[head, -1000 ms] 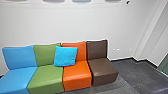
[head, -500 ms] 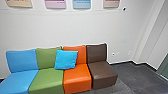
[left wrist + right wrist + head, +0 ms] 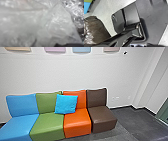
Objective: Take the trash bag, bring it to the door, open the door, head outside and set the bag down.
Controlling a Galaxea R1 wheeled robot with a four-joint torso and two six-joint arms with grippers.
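My left wrist view catches crinkled plastic (image 3: 57,21), my right a bag (image 3: 99,28), my head's a pillow (image 3: 66,104); my grippers' state I cannot tell.

The floor (image 3: 132,119) is dark grey, paler in front of the seats. Four padded seats stand on it side by side in a row: from left to right, the blue seat (image 3: 18,127), the green seat (image 3: 47,124), the orange seat (image 3: 77,122) and the brown seat (image 3: 101,117). A bright blue cushion (image 3: 66,104) leans upright across the green and orange backs.
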